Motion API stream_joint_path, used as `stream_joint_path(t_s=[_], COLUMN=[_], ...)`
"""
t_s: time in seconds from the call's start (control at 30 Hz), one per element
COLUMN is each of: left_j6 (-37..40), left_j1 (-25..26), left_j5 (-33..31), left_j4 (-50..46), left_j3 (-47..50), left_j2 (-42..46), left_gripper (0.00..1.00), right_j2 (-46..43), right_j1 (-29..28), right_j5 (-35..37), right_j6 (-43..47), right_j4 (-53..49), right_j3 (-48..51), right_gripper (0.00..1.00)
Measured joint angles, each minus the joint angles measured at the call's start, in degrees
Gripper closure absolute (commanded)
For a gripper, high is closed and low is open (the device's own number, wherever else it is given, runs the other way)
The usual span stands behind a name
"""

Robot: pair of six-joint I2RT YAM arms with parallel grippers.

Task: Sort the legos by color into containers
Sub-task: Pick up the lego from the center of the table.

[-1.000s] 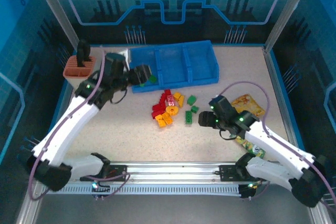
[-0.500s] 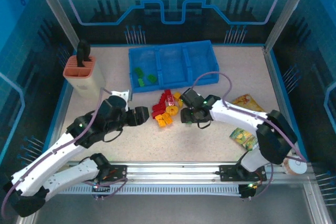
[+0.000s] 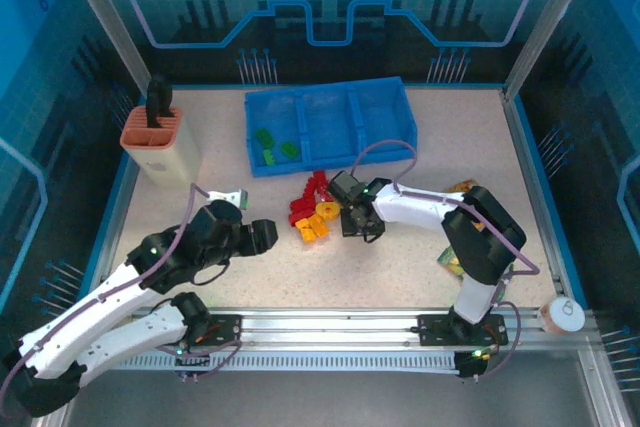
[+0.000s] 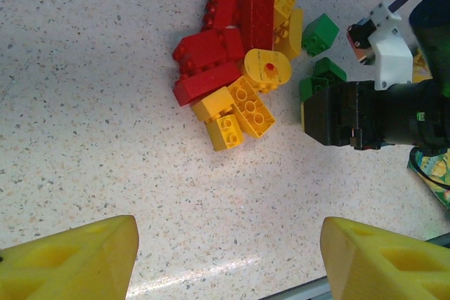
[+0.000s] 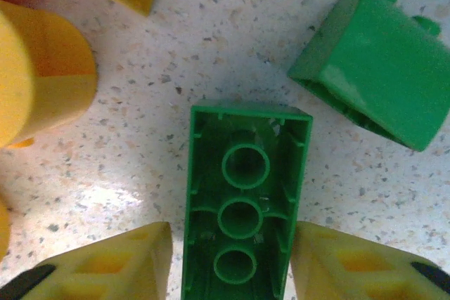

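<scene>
Red legos (image 4: 211,61) and yellow legos (image 4: 239,107) lie heaped mid-table, seen from above as the pile (image 3: 310,212). Green legos (image 4: 320,33) sit to its right. My right gripper (image 3: 352,219) is low over them, open, its yellow fingers (image 5: 105,265) either side of an upturned green lego (image 5: 242,201), with a narrow gap on the left side. Another green lego (image 5: 373,68) lies just beyond. The blue tray (image 3: 385,152) holds three green legos (image 3: 265,137) in its left compartment. My left gripper (image 3: 265,236) hovers open and empty, near-left of the pile.
A beige holder with orange rim (image 3: 160,142) stands at the back left. Snack bags (image 3: 455,259) lie to the right under the right arm, and a white cup (image 3: 562,315) is at the near right edge. The right gripper's black body (image 4: 351,114) crowds the pile's right side.
The left arm has pulled back from the tray to the near left, leaving green legos in the left compartment. The right gripper has swung left to the green legos beside the pile.
</scene>
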State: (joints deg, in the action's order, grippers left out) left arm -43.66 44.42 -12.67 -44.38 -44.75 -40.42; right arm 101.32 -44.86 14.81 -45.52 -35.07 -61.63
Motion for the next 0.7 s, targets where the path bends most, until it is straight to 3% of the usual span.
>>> stream_joint_path(t_s=[0.13,0.37,0.7], left_j6=[0.0,-0.2,-3.0], left_j1=[0.0,0.0,0.0], left_j5=[0.0,-0.7,-1.1], left_j4=[0.0,0.0,-0.9], left_j3=[0.7,1.6,7.5], left_j2=[0.0,0.0,0.0], left_gripper=[0.30,0.30,0.30], right_j2=[0.4,-1.3,-3.6], right_j1=[-1.0,-3.2,-5.1], right_j5=[1.3,5.3,7.1], right_j6=[-0.8,-0.9,6.6], right_j4=[0.0,-4.3,-8.4], right_j3=[0.0,-2.5,-24.0], right_gripper=[0.63,0.64,0.63])
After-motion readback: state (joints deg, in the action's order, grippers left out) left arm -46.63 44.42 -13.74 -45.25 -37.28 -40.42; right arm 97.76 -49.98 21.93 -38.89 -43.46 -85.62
